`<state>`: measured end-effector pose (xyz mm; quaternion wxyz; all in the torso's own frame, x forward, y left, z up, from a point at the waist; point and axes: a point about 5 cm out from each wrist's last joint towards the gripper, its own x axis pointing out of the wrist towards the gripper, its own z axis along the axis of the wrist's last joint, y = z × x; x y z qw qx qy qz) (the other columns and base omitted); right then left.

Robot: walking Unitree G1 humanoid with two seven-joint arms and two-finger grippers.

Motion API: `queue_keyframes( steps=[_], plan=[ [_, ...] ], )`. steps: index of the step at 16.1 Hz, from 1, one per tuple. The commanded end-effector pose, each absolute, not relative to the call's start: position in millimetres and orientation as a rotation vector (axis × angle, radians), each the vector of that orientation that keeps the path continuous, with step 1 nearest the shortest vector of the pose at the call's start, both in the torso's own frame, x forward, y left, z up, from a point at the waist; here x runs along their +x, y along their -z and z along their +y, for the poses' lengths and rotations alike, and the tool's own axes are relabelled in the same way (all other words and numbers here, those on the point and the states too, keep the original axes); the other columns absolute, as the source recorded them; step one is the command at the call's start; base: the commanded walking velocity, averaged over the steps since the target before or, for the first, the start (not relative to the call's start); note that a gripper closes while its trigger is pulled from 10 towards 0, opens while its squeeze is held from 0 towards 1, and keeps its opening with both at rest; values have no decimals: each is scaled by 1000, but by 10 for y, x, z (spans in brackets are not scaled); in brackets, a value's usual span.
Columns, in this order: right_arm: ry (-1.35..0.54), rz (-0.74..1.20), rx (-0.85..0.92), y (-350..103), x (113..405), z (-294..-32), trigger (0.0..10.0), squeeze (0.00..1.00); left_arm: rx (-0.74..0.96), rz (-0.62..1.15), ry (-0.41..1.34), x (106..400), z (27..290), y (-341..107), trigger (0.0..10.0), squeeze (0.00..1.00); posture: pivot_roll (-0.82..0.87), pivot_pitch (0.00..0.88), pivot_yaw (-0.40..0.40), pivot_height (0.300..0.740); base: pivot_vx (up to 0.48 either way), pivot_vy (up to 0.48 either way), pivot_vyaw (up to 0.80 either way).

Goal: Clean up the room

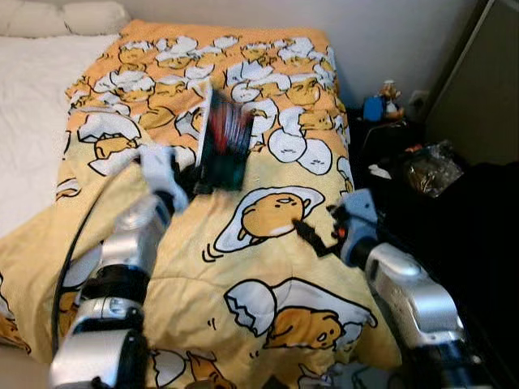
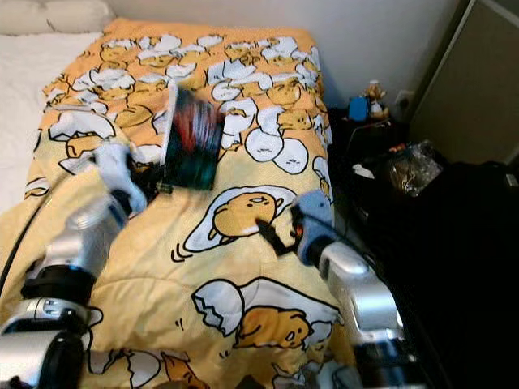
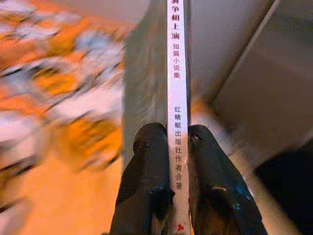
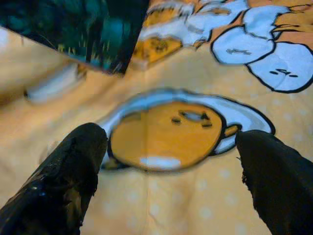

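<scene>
Bed (image 1: 32, 105) under a yellow egg-print blanket (image 1: 268, 267), pillows (image 1: 93, 16) at its head

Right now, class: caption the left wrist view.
Left pincer clamping a book by its white spine.

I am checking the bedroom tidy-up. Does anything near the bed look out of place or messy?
Yes. A book is held above the egg-print blanket, clamped by its spine in the left end effector. Beside the bed, a crinkled plastic bag and small items lie on dark furniture. The right end effector is open.

Head eyes look down on bed (image 1: 268, 162), wrist views close
</scene>
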<state>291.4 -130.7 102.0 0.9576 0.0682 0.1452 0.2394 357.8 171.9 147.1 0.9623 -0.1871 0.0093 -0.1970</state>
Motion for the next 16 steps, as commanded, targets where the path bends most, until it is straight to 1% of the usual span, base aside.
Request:
queue_keyframes(
  steps=[1,2,3,5,7,9,10,12,13,16],
  plan=[
    [-500,211,233,-1204,2980,-1299,10000,1000,-432,-109,467,3577,1716,-1769,0,0,-94,0,44,740,0,0,0],
    [-542,151,306,-1331,2999,-1244,10000,1000,-430,-134,507,3557,1681,-1839,0,0,-95,0,46,740,0,0,0],
    [-558,129,330,-1378,3003,-1226,10000,1000,-428,-141,522,3550,1665,-1860,0,0,-96,0,47,740,0,0,0],
    [-653,21,462,-1630,3026,-1140,10000,1000,-522,-198,652,3449,1572,-2030,0,0,-97,0,54,740,0,0,0],
    [-724,-46,551,-1812,3021,-1128,10000,1000,-554,-190,736,3345,1577,-2059,0,0,-97,0,54,740,0,0,0],
    [-758,-56,563,-1846,2992,-1129,10000,1000,-542,-178,748,3323,1581,-2042,0,0,-98,0,52,740,0,0,0],
    [-758,-48,551,-1843,2991,-1141,10000,1000,-550,-183,798,3269,1567,-2067,0,0,-98,0,50,740,0,0,0],
    [-730,-36,541,-1829,3024,-1169,10000,1000,-562,-192,846,3211,1552,-2111,0,0,-98,0,50,740,0,0,0],
    [-681,-34,540,-1826,3082,-1214,10000,1000,-577,-194,878,3169,1553,-2139,0,0,-97,0,47,740,0,0,0],
    [-672,-34,547,-1845,3107,-1240,10000,1000,-603,-196,942,3099,1545,-2170,0,0,-97,0,49,740,0,0,0]
  ],
)
